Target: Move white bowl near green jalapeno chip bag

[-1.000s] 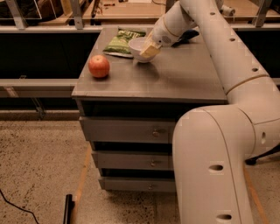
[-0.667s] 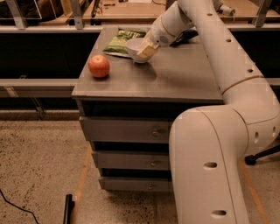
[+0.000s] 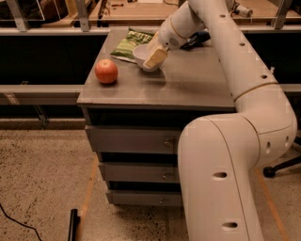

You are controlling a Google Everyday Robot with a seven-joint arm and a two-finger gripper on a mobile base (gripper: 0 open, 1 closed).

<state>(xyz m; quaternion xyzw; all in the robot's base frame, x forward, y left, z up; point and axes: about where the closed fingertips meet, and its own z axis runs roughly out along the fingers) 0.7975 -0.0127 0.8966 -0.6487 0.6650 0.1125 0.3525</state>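
**Surface and room.** A gray cabinet top (image 3: 188, 84) sat over a stack of three drawers (image 3: 136, 141) on a speckled floor (image 3: 42, 179). A metal rail (image 3: 42, 89) ran behind the cabinet at tabletop height, and a wooden bench (image 3: 155, 12) lay beyond it. On the top, a red apple (image 3: 106, 71) stood near the left front edge. The green jalapeno chip bag (image 3: 128, 42) lay flat at the back left. A dark snack bag (image 3: 200, 38) showed partly behind my forearm at the back. A black cable (image 3: 14, 221) crossed the floor at the lower left, and a chair base (image 3: 277, 169) stood at the right.

**Arm.** My arm (image 3: 225, 56) rose from its thick lower link (image 3: 216, 183) at the front right, bent at the elbow, and reached back and left across the top. My gripper (image 3: 156, 56) pointed down and left at the white bowl (image 3: 142, 52), opening at its right rim, with one tan finger (image 3: 155, 58) crossing the rim. The bowl sat just in front of the chip bag's near edge, touching or almost touching it. I could not tell whether its base rested on the top.

**Change from one second earlier.** The gripper and bowl had shifted slightly left toward the chip bag, and more of the bowl's opening showed. The lower link had also swung a little left. The apple and both bags had kept their places.
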